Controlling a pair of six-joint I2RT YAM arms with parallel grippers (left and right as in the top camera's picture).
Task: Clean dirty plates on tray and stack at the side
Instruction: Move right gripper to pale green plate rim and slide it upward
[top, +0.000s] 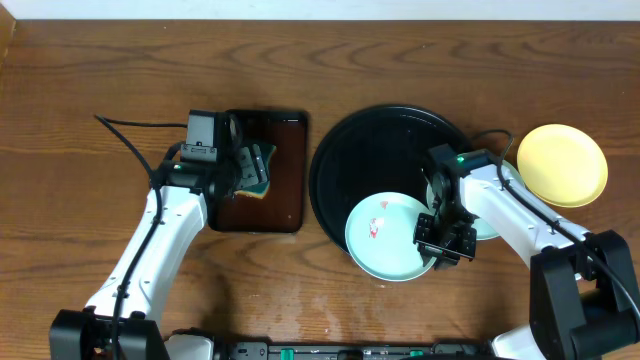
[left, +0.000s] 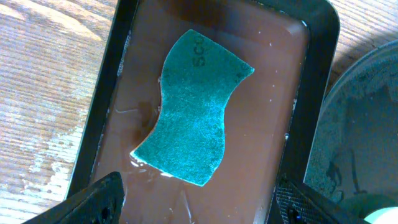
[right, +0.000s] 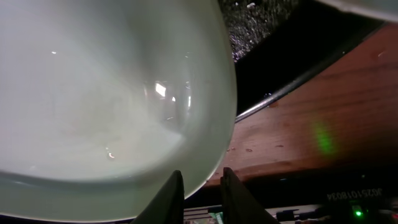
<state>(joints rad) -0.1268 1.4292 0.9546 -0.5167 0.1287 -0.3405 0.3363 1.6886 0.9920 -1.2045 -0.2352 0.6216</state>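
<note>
A pale blue plate (top: 385, 240) with a small red smear sits over the front rim of the black tray (top: 360, 150). My right gripper (top: 445, 240) is at the plate's right edge. In the right wrist view the plate (right: 93, 93) fills the left side, and its rim runs between the narrow jaws of the right gripper (right: 202, 186), which is shut on it. A second pale plate (top: 492, 225) lies mostly hidden under my right arm. The yellow plate (top: 562, 165) rests on the table to the right of the tray. My left gripper (left: 199, 202) is open above a green sponge (left: 199, 109).
The sponge lies in a wet rectangular brown tray (top: 285, 205) just left of the black tray (left: 367, 124). Bare wooden table (top: 120, 60) surrounds both trays. The near table edge is close behind the right gripper.
</note>
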